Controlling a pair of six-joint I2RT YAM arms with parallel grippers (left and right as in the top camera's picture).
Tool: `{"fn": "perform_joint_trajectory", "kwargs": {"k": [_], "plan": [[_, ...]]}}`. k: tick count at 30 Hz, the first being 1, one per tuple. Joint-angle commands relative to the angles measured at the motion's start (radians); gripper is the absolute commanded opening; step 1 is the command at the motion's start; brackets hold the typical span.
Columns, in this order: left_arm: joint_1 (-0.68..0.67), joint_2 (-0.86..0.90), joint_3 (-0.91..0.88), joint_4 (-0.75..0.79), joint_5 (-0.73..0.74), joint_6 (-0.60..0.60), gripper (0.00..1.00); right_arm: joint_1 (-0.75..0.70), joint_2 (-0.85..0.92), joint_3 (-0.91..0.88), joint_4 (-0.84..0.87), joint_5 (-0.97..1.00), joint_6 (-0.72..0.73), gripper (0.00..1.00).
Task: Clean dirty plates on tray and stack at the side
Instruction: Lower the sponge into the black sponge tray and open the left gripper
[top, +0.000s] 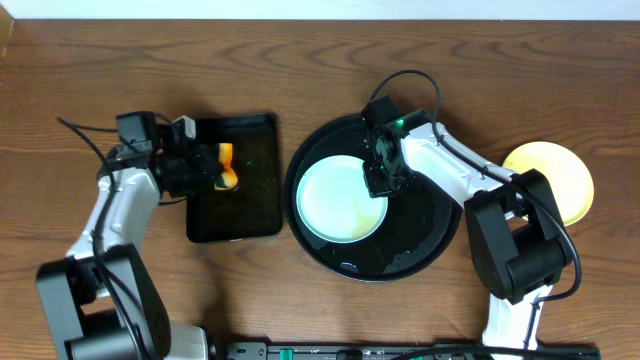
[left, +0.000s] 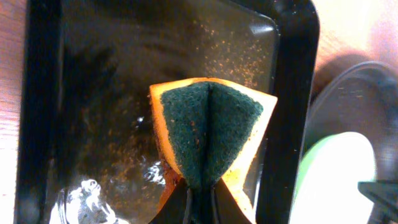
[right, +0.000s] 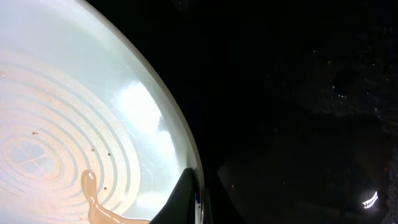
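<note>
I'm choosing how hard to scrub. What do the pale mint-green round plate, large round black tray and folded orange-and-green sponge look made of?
The pale mint-green round plate: glossy, with moulded concentric ridges; likely plastic or melamine, possibly glazed ceramic. The large round black tray: shiny, reflective; probably plastic. The folded orange-and-green sponge: orange foam, coarse fibrous dark green scouring face.

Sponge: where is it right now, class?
In the overhead view, the sponge is on the left side, pinched between the jaws of the left gripper above the rectangular tray.
</note>
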Motion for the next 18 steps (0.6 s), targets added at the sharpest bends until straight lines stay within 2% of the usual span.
{"fn": "perform_joint_trajectory", "kwargs": {"k": [1, 3, 7, 18], "plan": [[-0.065, -0.005, -0.003, -0.019, -0.250, -0.019, 0.08, 0.013, 0.008, -0.026, -0.008, 0.013, -0.002, 0.01], [-0.108, 0.011, -0.003, -0.027, -0.337, -0.029, 0.08, 0.013, 0.008, -0.026, -0.009, 0.013, -0.002, 0.01], [-0.182, 0.061, -0.004, -0.025, -0.394, -0.030, 0.08, 0.013, 0.008, -0.026, -0.009, 0.013, -0.002, 0.01], [-0.267, 0.187, -0.003, -0.026, -0.401, -0.030, 0.08, 0.013, 0.008, -0.027, -0.009, 0.013, -0.002, 0.01]]}}
